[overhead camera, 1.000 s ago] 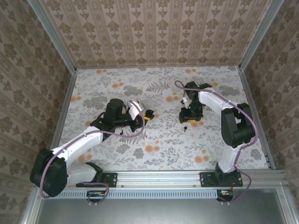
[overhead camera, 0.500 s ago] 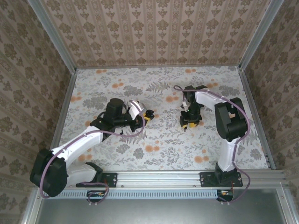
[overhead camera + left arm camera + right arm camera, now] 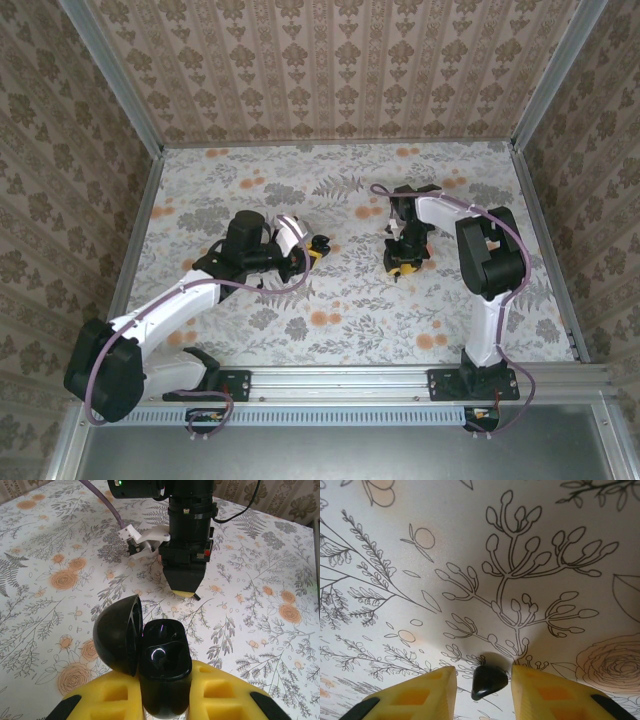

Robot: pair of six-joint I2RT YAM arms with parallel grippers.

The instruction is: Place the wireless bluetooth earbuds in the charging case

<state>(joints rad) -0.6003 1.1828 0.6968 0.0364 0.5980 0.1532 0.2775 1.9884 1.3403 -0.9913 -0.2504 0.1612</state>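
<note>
As R end effector (image 3: 482, 672) dropped over bud (image 3: 489, 681), jaws narrowing, no grip yet | L end effector (image 3: 162, 700) clamps open case (image 3: 163, 660) | pick imminent

An earbud (image 3: 489, 681) lies on the surface (image 3: 530, 545) between the fingers (image 3: 420, 692) of the right hand (image 3: 482, 676); the charging case (image 3: 164, 662) sits in the left hand (image 3: 166, 696).

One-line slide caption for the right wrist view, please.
Right gripper straddles a small black earbud lying on the floral tabletop, yellow fingers not yet closed on it.
</note>
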